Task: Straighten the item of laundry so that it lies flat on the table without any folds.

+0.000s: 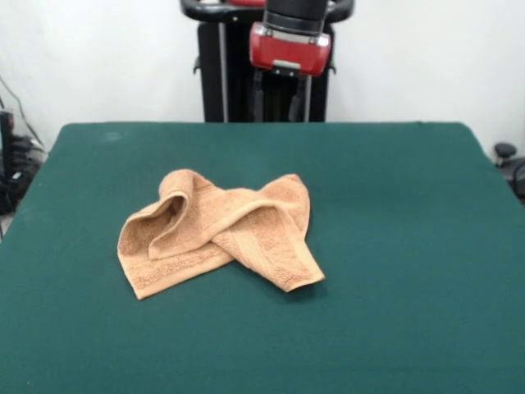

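The item of laundry [221, 234], a tan-orange terry towel, lies crumpled a little left of the middle of the dark green table [394, 213]. Its left part is rolled over into a loop. A corner flap with a woven border band folds across toward the front right. The gripper [283, 86] hangs below the red and black arm head at the top of the front view. It is high above the table's far edge, well behind the towel and not touching it. It holds nothing that I can see, and its dark shape blends into the black column behind.
Bare green felt surrounds the towel on every side. Cables and dark gear [12, 168] sit off the table's left edge. A small black object [507, 156] stands past the right edge.
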Action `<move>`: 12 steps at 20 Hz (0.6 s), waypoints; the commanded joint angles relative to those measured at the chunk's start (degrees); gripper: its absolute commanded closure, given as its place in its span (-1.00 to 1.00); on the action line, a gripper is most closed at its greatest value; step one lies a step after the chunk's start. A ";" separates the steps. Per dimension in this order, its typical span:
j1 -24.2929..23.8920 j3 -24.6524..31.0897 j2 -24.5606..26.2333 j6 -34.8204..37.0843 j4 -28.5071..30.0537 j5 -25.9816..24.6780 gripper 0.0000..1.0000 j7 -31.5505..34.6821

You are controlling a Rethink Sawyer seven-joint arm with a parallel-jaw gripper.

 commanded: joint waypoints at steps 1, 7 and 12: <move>-0.19 8.04 4.52 -3.93 4.09 -0.84 -1.00 12.81; 0.23 7.11 4.06 -3.33 4.23 -1.02 -1.00 12.15; 0.66 6.48 3.65 -1.89 3.28 -0.77 -1.00 11.43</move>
